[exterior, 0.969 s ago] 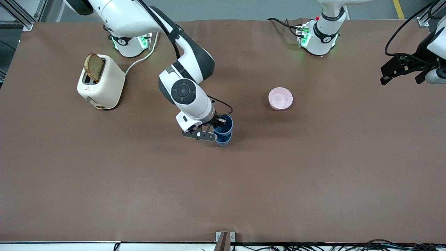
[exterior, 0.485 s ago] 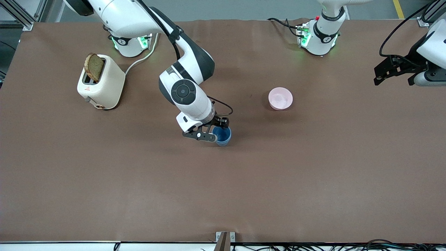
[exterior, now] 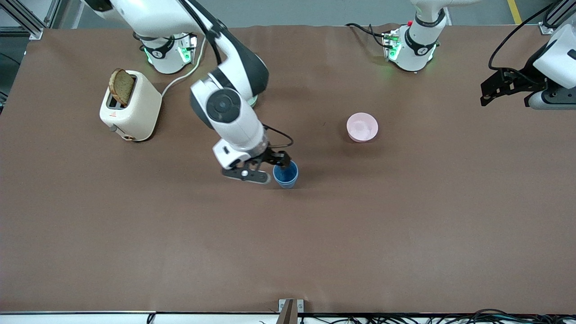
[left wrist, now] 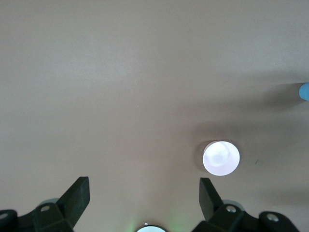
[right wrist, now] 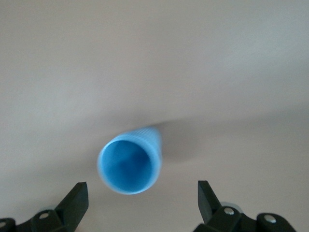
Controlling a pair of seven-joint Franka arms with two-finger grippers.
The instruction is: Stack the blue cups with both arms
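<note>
The blue cups (exterior: 285, 174) stand nested as one stack on the brown table, about mid-table; only one rim shows. In the right wrist view the stack (right wrist: 129, 162) stands upright on the table, clear of both fingers. My right gripper (exterior: 263, 166) is open and empty, just beside the stack toward the right arm's end; its jaws stand wide apart in its wrist view (right wrist: 141, 203). My left gripper (exterior: 504, 92) waits in the air at the left arm's end of the table, open and empty (left wrist: 143, 198). A sliver of blue cup (left wrist: 304, 91) shows at the edge of the left wrist view.
A pink bowl (exterior: 362, 127) sits farther from the front camera than the stack, toward the left arm's end; it also shows in the left wrist view (left wrist: 221, 158). A cream toaster (exterior: 130, 108) holding a bread slice stands near the right arm's base, its cord running to the table's back edge.
The right gripper lowered its blue cup into the standing one, let go and drew back toward the right arm's end. The left gripper drifted a little toward the table's middle.
</note>
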